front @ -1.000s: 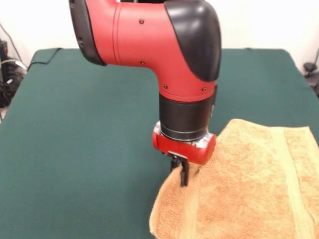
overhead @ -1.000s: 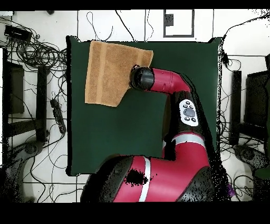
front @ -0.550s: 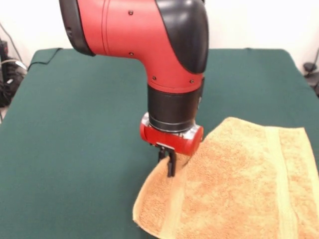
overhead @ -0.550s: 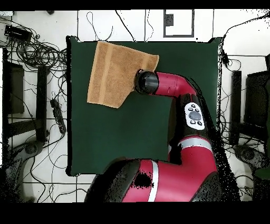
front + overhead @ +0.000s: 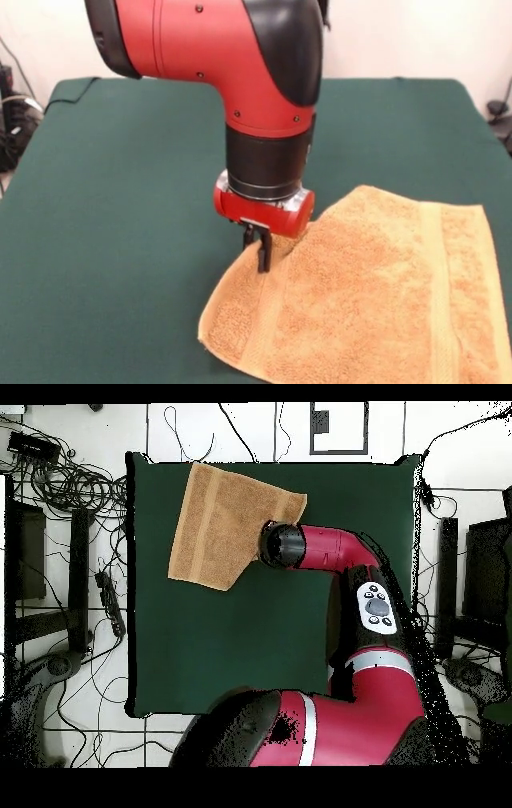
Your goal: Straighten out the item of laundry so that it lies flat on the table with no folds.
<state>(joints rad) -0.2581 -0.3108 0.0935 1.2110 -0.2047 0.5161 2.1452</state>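
Gripper (image 5: 262, 254) down on left edge of orange-tan terry towel (image 5: 376, 304), black fingers pinched together on the lifted cloth. Towel on dark green table (image 5: 120, 200), near one corner in overhead view (image 5: 225, 524), one corner diagonal, looks folded under. Woven band (image 5: 436, 296) visible. Lower right of towel cut off by front frame. Gripper hidden under red arm (image 5: 330, 549) from above. Tag not made out.

Towel (image 5: 376, 296) on green table (image 5: 120, 200)
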